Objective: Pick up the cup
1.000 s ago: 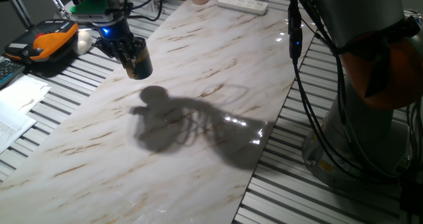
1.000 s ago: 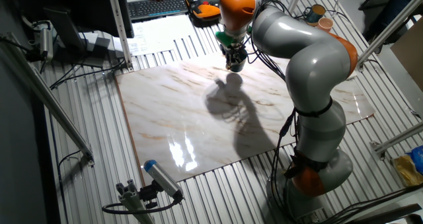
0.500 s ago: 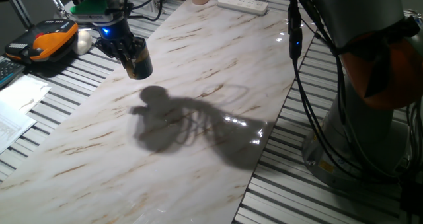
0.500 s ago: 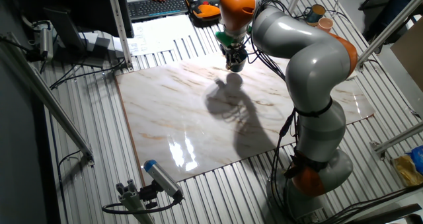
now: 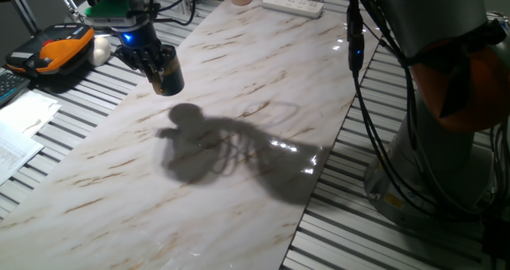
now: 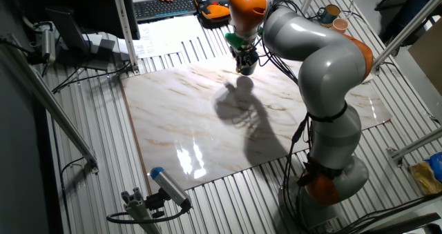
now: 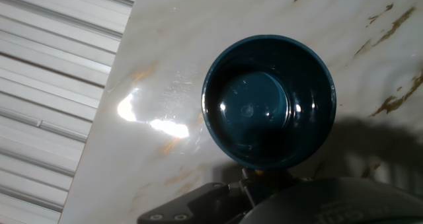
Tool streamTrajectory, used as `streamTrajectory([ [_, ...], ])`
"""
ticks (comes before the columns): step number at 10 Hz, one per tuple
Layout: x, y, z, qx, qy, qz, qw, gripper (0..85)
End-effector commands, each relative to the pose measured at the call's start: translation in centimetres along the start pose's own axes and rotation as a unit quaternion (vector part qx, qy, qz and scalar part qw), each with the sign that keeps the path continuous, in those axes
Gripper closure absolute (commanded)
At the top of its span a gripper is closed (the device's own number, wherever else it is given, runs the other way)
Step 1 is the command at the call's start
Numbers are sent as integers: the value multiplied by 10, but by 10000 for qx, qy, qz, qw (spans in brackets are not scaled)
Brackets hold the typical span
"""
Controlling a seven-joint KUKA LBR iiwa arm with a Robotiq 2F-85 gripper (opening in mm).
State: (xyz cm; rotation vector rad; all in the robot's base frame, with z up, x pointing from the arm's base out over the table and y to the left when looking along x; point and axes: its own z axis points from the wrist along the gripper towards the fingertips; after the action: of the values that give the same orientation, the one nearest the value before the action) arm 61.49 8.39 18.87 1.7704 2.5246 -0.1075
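- While the hand [image 5: 157, 69] is clamped on the cup [image 5: 169, 79], the cup hangs clear above the marble worktop [image 5: 239, 142], close to one long edge; its shadow lies on the marble below.
- Hand view: the cup [image 7: 268, 100] appears mouth-on, dark blue inside, upright and empty.
- Other fixed view: the hand [image 6: 244, 61] points straight down, near the worktop [image 6: 173, 123] edge facing the keyboard [image 6: 162, 6].

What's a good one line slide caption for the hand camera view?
Looking down into the empty dark blue cup, held at its near rim by the gripper, above the marble tabletop.
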Motion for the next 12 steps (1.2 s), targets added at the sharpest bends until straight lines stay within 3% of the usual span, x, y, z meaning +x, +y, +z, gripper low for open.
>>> streamTrajectory([
  [1, 0, 0, 0, 13, -13, 1, 10000, 850],
  [12, -1, -1, 4, 8, -14, 31, 10000, 850],
])
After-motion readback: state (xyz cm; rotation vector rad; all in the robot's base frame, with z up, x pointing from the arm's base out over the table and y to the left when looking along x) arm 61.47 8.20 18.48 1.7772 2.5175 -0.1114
